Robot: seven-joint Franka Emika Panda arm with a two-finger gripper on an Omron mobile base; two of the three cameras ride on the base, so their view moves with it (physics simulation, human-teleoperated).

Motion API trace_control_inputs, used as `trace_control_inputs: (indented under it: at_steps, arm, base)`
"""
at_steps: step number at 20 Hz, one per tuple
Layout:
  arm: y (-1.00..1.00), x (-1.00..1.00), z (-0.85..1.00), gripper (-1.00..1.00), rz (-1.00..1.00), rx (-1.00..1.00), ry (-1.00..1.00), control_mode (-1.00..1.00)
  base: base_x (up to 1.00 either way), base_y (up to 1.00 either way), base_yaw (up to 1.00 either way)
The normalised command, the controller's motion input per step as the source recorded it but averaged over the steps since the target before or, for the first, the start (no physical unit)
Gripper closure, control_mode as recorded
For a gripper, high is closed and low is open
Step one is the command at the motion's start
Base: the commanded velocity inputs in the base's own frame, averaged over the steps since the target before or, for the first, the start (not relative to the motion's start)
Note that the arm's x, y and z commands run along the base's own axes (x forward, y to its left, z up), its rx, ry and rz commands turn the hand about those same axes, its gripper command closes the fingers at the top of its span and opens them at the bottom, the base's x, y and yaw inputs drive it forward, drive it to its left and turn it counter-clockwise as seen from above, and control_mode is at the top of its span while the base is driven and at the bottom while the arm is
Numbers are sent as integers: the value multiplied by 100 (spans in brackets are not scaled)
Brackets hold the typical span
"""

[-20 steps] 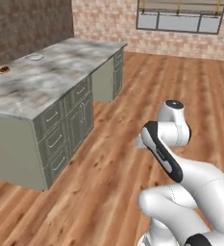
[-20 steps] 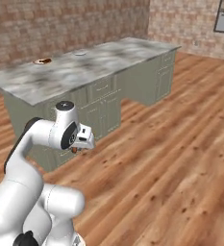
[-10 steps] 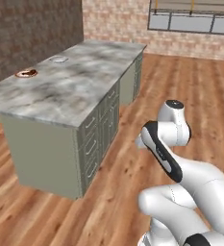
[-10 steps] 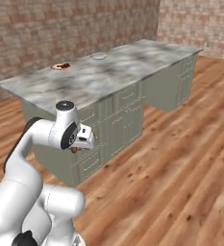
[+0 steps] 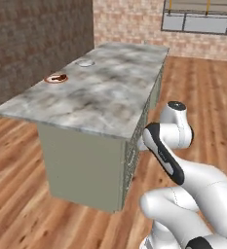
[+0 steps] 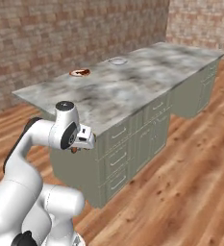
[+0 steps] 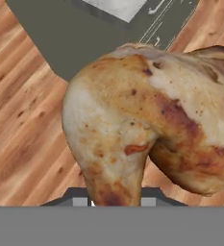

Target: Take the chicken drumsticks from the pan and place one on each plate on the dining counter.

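A plump pale tan-brown chicken drumstick (image 7: 147,120) hangs close before the hand camera, my gripper (image 7: 114,202) shut on it. In the right base view the gripper (image 6: 75,150) sits low beside the near end of the dining counter (image 6: 132,81), below its top. On that marbled top (image 5: 110,97) the red-rimmed plate (image 5: 47,80) (image 6: 73,73) carries a darker drumstick (image 5: 59,77) (image 6: 82,72). The plain white plate (image 5: 86,62) (image 6: 117,61) lies farther back, nothing on it. The pan is out of view.
The island's sage-green end panel (image 5: 81,165) and drawer fronts (image 6: 118,158) stand right in front of the arm. Wooden floor (image 6: 180,192) spreads to the right. A brick wall (image 6: 60,33) with a window (image 5: 198,19) closes the back.
The base has driven closer to the island, so the counter looms larger in both base views. The arm's pose and its hold on the drumstick look the same.
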Motion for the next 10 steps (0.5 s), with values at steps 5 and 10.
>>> trace_control_inputs:
  at_steps: [5, 10]
  arm:
    - [0, 0, 0, 100, 0, 0, 0, 100]
    - [0, 0, 0, 100, 0, 0, 0, 100]
  base:
    - [37, 100, -4]
    - [37, 100, -5]
